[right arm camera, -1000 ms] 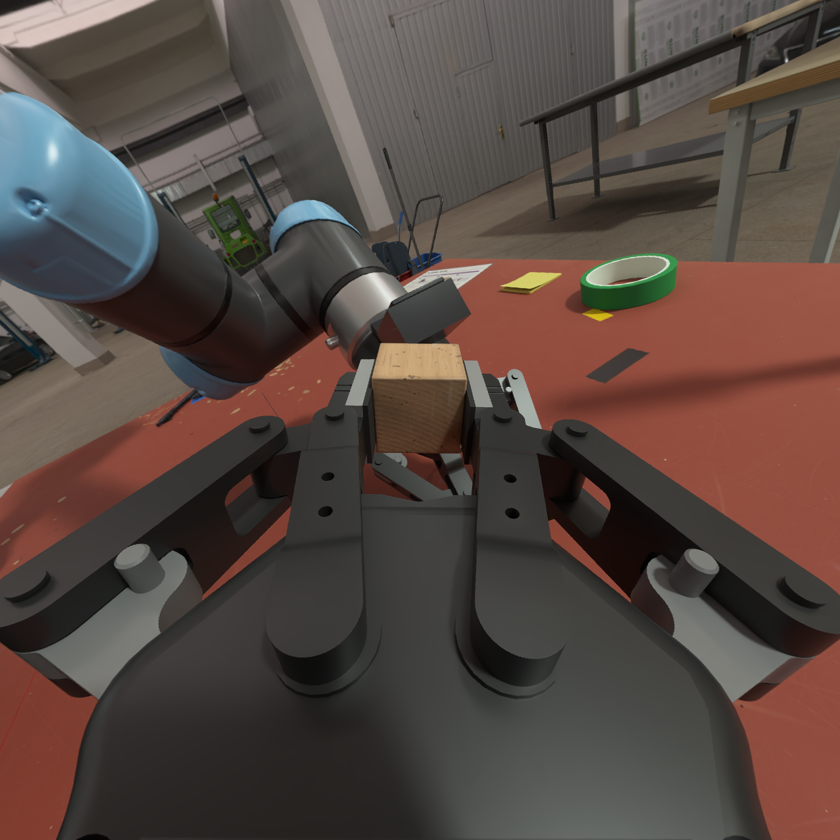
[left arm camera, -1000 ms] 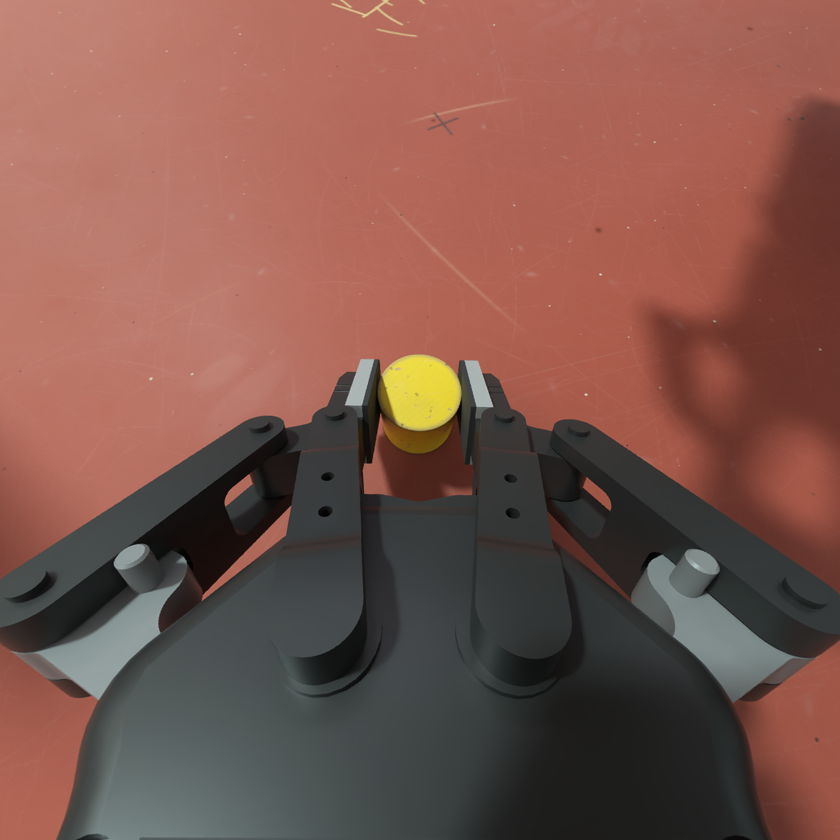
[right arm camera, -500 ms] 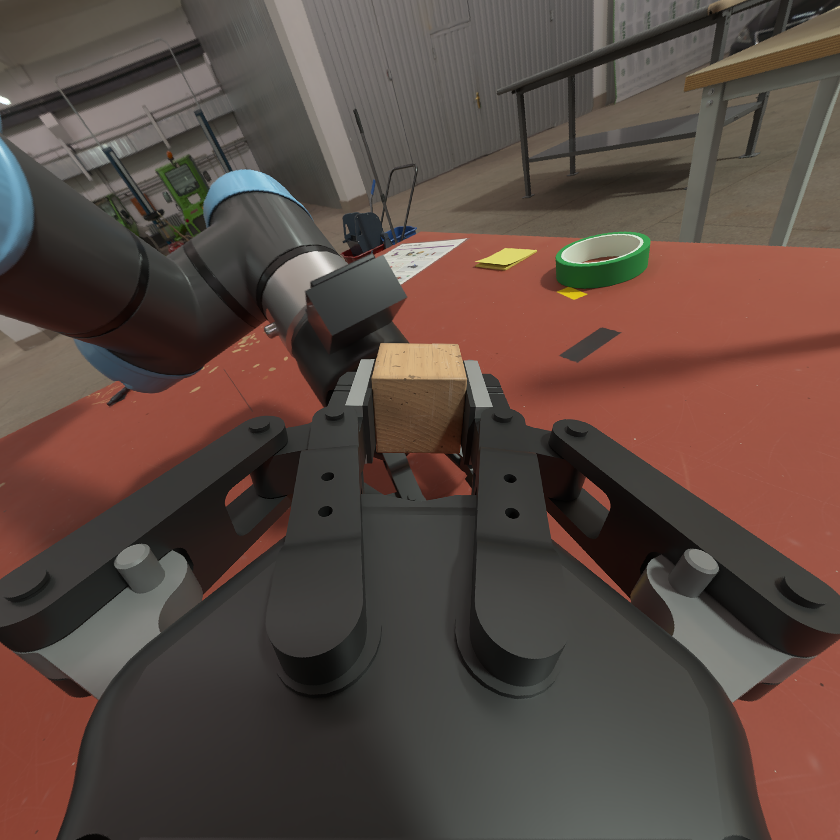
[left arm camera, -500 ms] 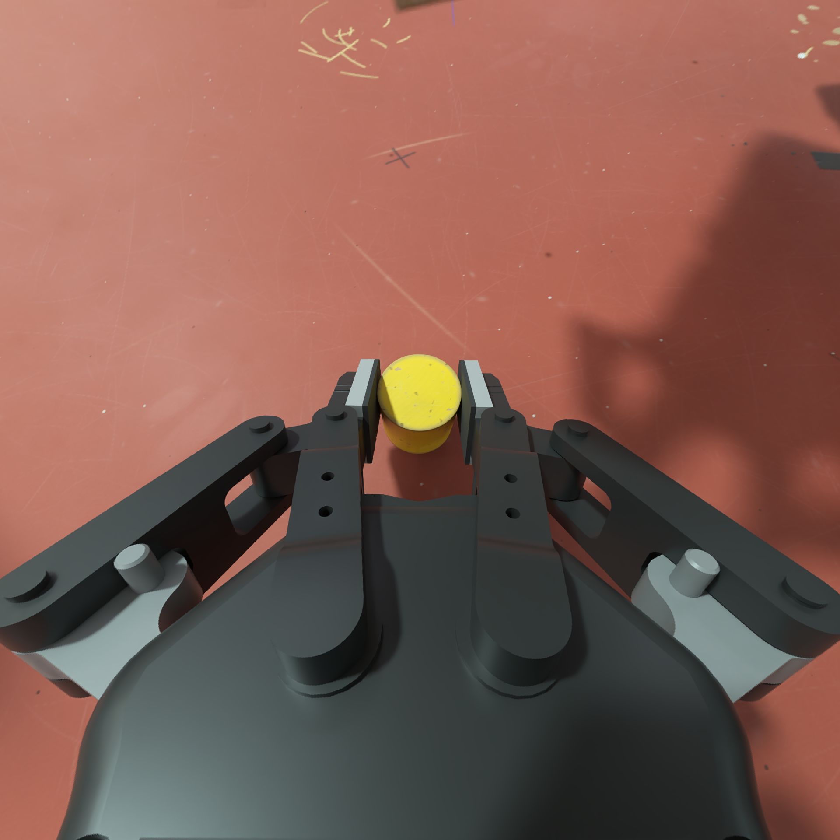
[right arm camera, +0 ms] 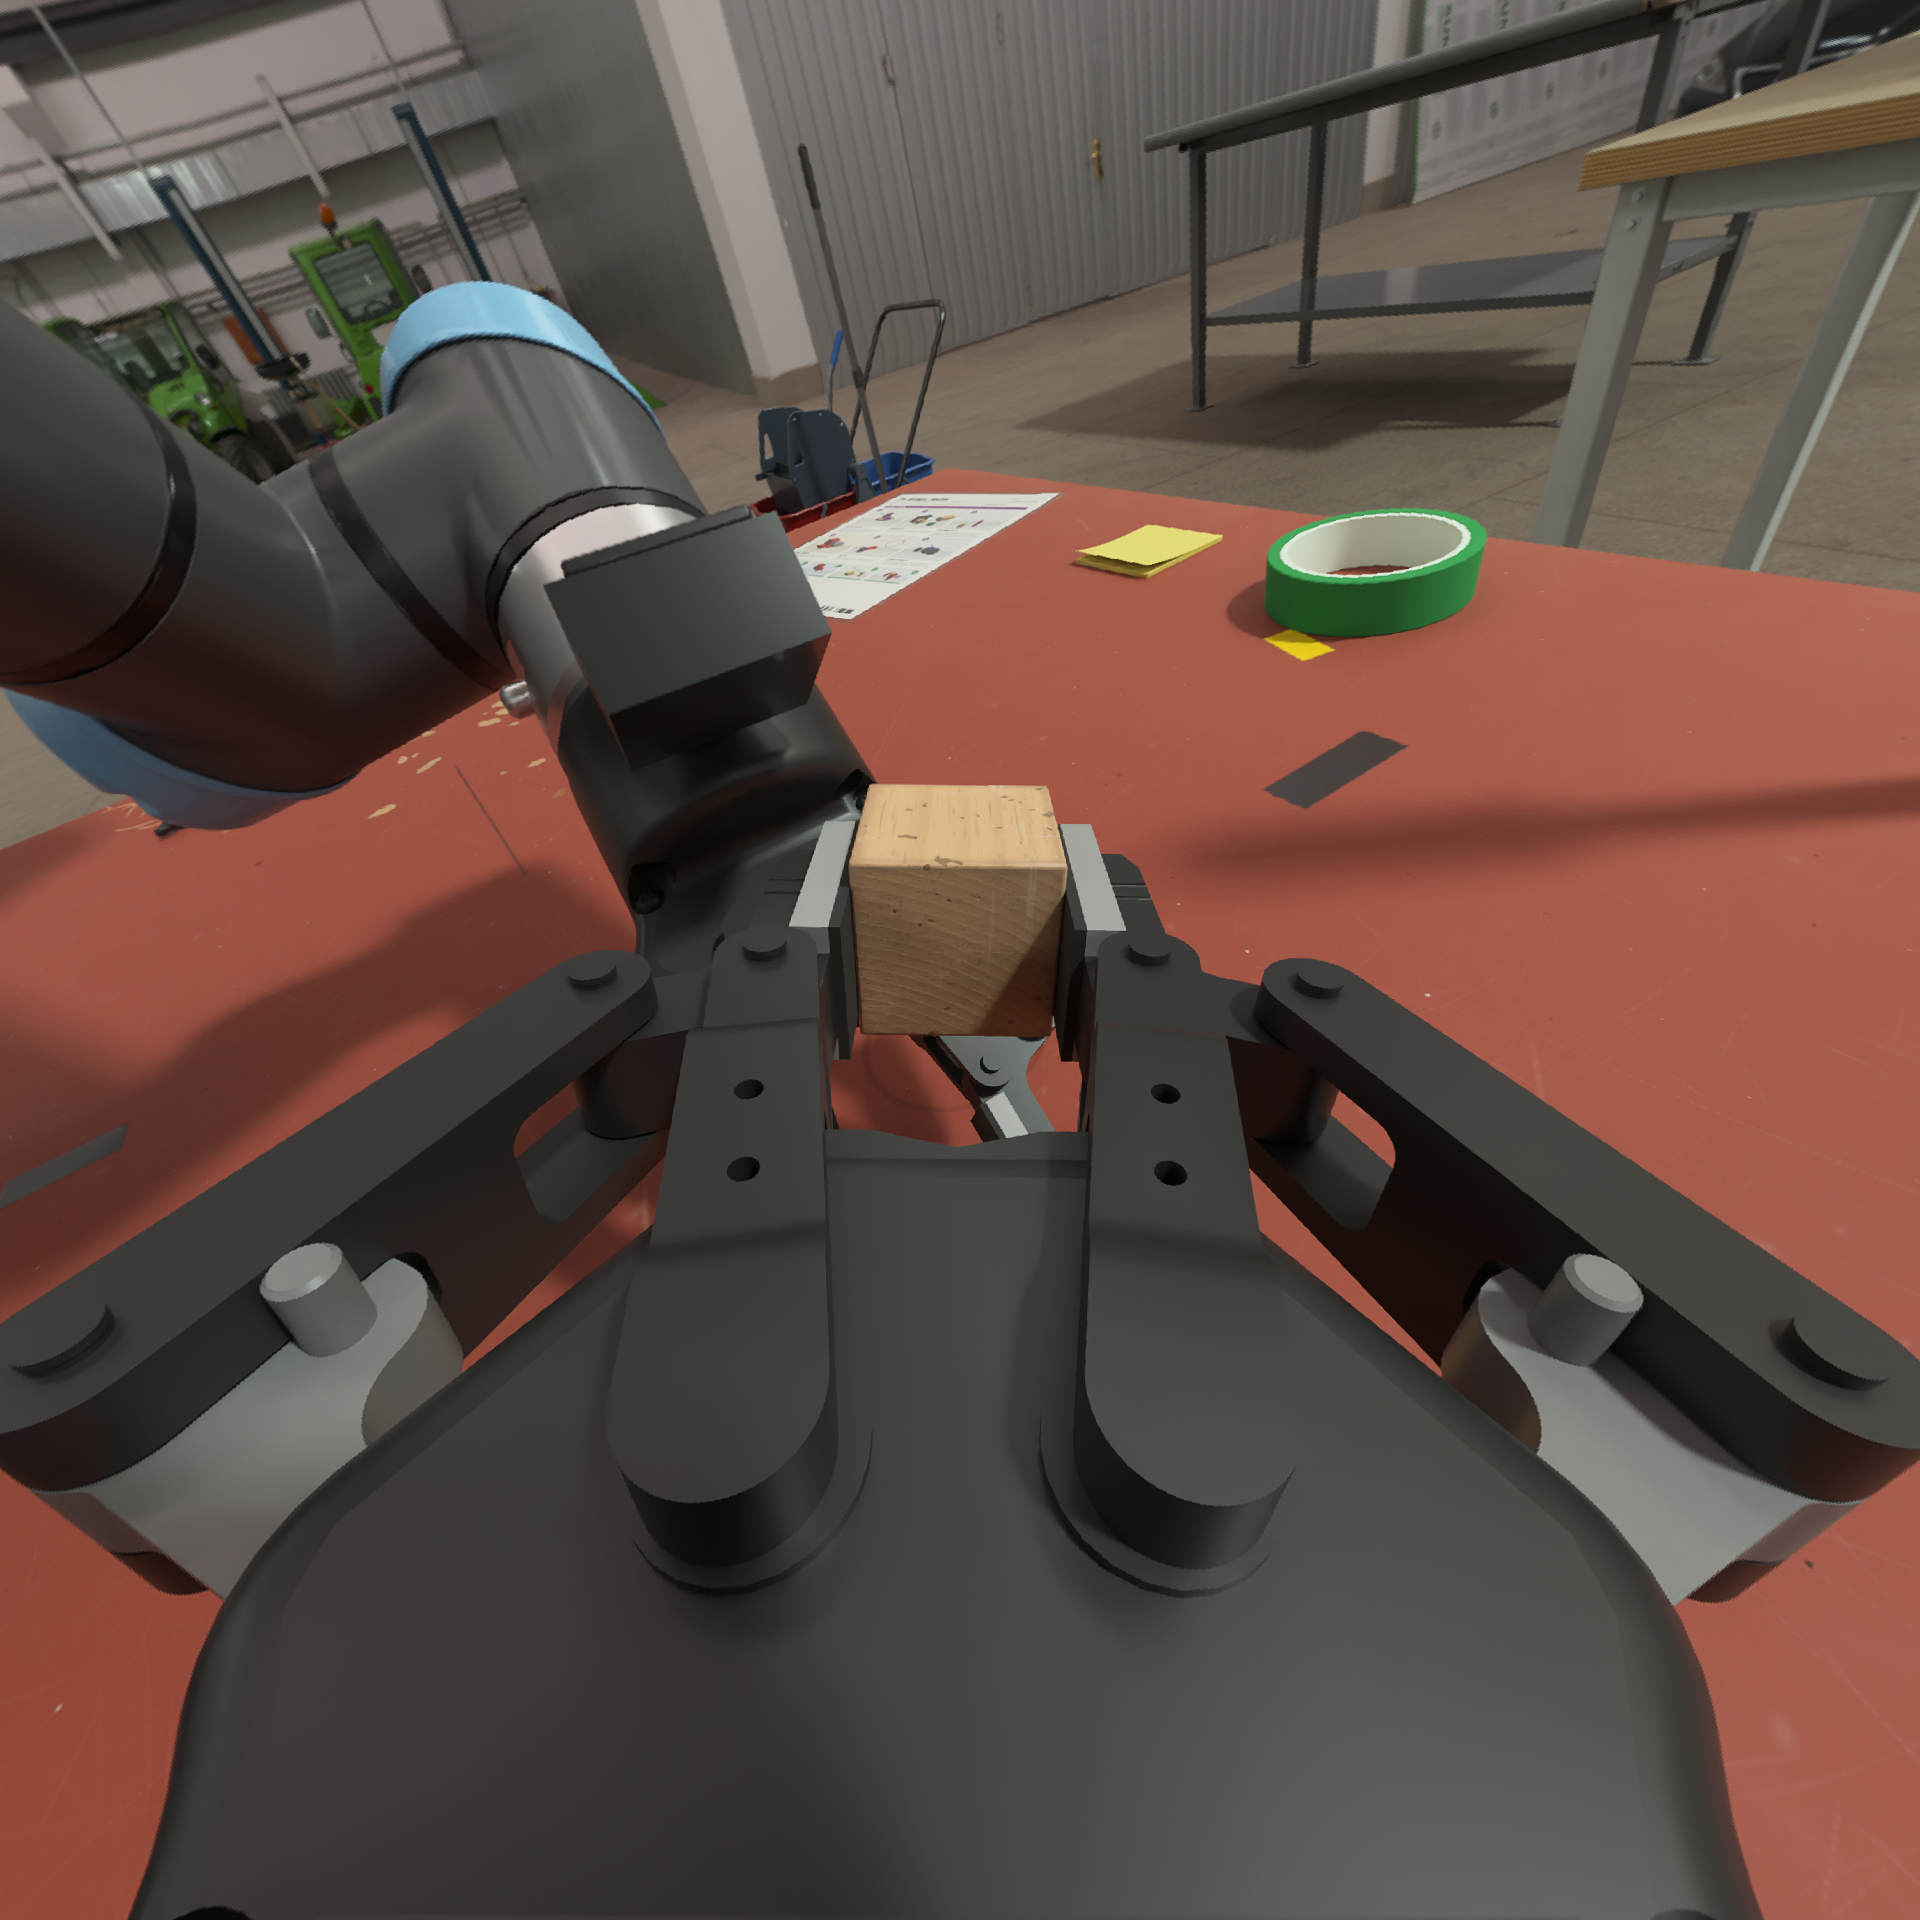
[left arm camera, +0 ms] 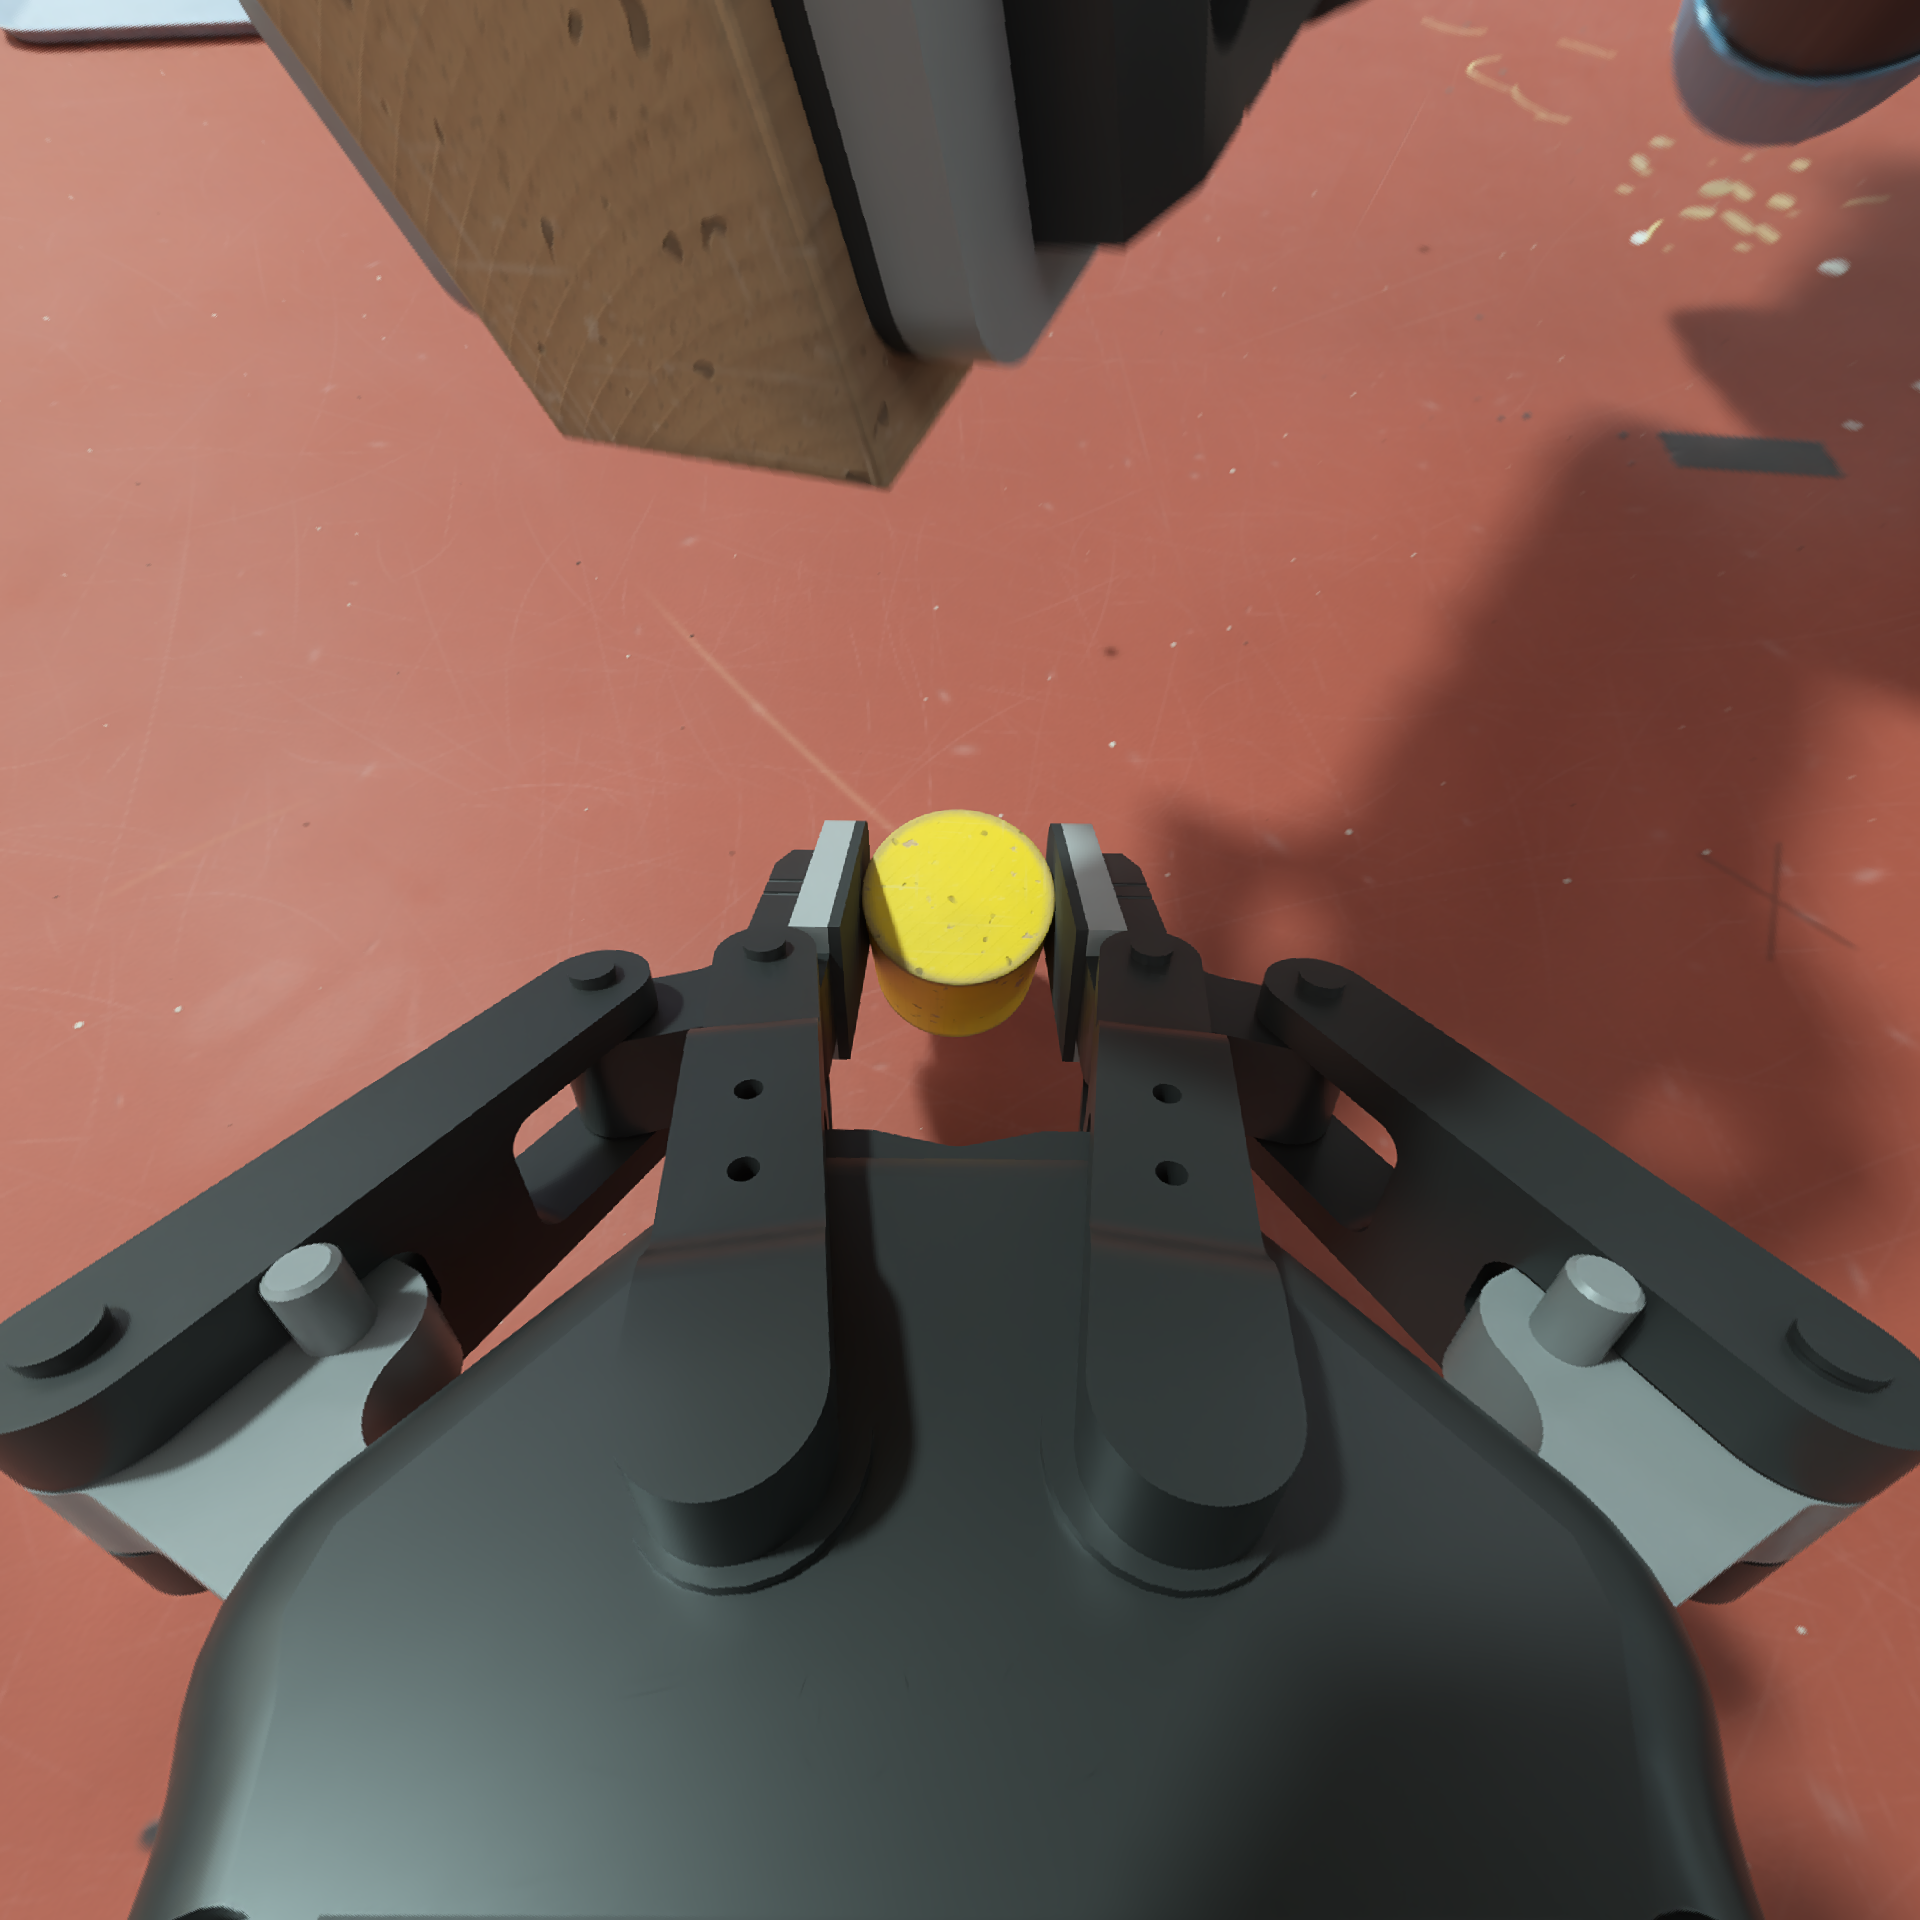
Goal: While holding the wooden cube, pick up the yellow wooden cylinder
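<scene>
My left gripper (left arm camera: 958, 925) is shut on the yellow wooden cylinder (left arm camera: 958, 914) and holds it upright above the red table (left arm camera: 364, 727), its shadow lying below. My right gripper (right arm camera: 958, 914) is shut on the wooden cube (right arm camera: 956, 914), held above the table. In the left wrist view the cube (left arm camera: 644, 229) and one right-gripper finger (left arm camera: 956, 177) hang large at the top, close in front of the camera. In the right wrist view the left arm (right arm camera: 436, 582) reaches in from the left, its wrist just behind the cube; the cylinder is hidden there.
A green tape roll (right arm camera: 1374, 569), a yellow note pad (right arm camera: 1148, 548), a printed sheet (right arm camera: 914, 540) and a dark tape strip (right arm camera: 1335, 767) lie at the far side of the table (right arm camera: 1558, 935). Metal benches (right arm camera: 1766, 156) stand beyond the table. Wood chips (left arm camera: 1714, 208) are scattered far right.
The left gripper has lifted higher with the cylinder. The cube in the right gripper has come into the top of the left wrist view. The left arm's wrist sits closer behind the cube.
</scene>
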`<act>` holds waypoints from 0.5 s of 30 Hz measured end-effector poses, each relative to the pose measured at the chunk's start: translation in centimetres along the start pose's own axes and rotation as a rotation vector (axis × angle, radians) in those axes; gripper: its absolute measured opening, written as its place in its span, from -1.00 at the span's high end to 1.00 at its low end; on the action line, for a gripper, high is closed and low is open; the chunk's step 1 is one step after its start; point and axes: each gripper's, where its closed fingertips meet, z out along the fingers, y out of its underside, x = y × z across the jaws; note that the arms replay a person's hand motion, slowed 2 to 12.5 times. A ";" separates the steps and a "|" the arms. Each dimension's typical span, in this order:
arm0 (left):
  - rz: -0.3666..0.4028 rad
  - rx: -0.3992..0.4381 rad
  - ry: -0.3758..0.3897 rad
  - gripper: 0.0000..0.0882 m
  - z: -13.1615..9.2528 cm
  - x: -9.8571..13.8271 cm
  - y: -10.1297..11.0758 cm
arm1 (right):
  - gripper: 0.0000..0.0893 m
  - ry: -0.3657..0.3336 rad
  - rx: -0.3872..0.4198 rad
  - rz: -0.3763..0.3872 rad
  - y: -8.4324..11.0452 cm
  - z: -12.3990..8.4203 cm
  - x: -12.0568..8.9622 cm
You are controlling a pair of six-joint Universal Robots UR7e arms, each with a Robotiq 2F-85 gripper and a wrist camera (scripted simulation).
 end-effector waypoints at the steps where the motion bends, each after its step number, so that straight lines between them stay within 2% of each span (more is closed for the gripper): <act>1: -0.007 0.008 0.007 0.31 0.0 0.2 -0.2 | 0.33 -0.006 -0.002 -0.002 0.0 0.0 -0.1; 15: -0.089 0.059 0.095 0.31 -1.0 1.1 -1.3 | 0.33 -0.100 -0.041 -0.018 0.4 0.2 -1.3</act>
